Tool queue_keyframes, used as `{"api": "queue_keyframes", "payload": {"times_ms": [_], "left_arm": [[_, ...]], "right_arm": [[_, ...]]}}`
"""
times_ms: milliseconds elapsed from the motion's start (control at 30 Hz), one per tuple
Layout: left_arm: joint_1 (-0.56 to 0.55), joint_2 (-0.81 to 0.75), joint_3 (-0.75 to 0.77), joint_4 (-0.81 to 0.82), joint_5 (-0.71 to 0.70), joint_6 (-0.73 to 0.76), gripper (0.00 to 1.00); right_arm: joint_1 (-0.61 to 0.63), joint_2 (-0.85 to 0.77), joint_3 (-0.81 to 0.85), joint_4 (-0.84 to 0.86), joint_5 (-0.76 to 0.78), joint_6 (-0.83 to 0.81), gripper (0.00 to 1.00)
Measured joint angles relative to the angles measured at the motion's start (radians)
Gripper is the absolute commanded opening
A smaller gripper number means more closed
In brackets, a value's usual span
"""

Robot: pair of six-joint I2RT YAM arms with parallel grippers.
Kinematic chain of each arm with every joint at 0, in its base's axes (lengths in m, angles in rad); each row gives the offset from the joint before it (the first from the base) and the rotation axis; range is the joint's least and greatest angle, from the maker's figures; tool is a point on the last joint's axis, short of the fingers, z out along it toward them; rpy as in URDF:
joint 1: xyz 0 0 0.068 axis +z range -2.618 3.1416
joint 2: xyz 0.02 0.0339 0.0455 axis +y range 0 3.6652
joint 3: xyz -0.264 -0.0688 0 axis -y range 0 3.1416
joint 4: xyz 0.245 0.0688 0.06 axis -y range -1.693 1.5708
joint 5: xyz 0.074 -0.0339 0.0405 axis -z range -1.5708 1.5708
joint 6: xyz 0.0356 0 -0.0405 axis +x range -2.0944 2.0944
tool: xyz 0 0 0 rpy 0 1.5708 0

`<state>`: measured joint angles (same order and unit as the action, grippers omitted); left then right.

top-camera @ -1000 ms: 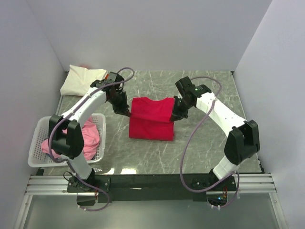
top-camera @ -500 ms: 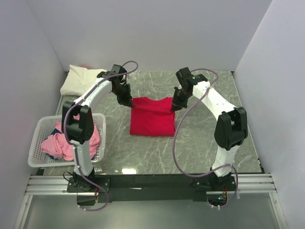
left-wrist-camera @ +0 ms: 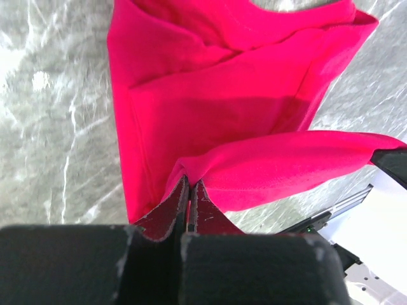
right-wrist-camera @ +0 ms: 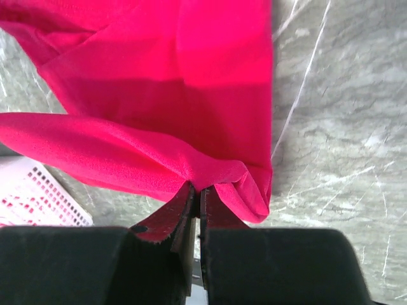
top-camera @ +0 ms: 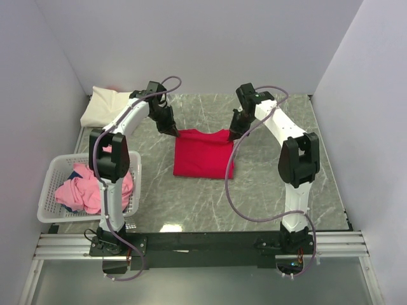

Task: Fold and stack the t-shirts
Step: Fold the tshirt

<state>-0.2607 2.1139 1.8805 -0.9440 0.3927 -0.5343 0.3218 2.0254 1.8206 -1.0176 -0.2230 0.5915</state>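
The crimson red t-shirt point(top-camera: 202, 154) lies folded on the table's middle, its near edge lifted between both grippers. My left gripper point(top-camera: 175, 133) is shut on the left end of its lifted edge; the pinched cloth shows in the left wrist view point(left-wrist-camera: 189, 181). My right gripper point(top-camera: 231, 135) is shut on the right end of its lifted edge, also seen in the right wrist view point(right-wrist-camera: 199, 185). The cream-white t-shirt point(top-camera: 108, 104) lies folded at the far left corner, an orange bit point(top-camera: 113, 88) peeking behind it. Light pink t-shirts point(top-camera: 89, 189) are bunched in the basket.
The white lattice basket point(top-camera: 49, 210) stands at the near left, its corner showing in the right wrist view point(right-wrist-camera: 38, 197). Grey walls close the table on three sides. Purple cables loop off both arms above the marble tabletop point(top-camera: 280, 184).
Both grippers have carried the red shirt's edge away from the arm bases toward the far wall, folding the shirt over. Both arms have stretched out farther.
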Motion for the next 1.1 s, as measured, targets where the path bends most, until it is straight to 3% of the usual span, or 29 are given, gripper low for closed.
{"api": "queue_keyframes", "payload": {"times_ms": [467, 1067, 1100], "left_arm": [[0.019, 0.103, 0.099, 0.046, 0.043, -0.013, 0.0], [0.053, 0.115, 0.1, 0.075, 0.036, -0.057, 0.0], [0.056, 0.119, 0.101, 0.077, 0.036, -0.058, 0.01]], "right_arm": [[-0.05, 0.138, 0.135, -0.019, -0.029, -0.04, 0.0], [-0.063, 0.273, 0.269, -0.016, -0.071, -0.071, 0.0], [-0.063, 0.282, 0.274, -0.015, -0.076, -0.073, 0.2]]}}
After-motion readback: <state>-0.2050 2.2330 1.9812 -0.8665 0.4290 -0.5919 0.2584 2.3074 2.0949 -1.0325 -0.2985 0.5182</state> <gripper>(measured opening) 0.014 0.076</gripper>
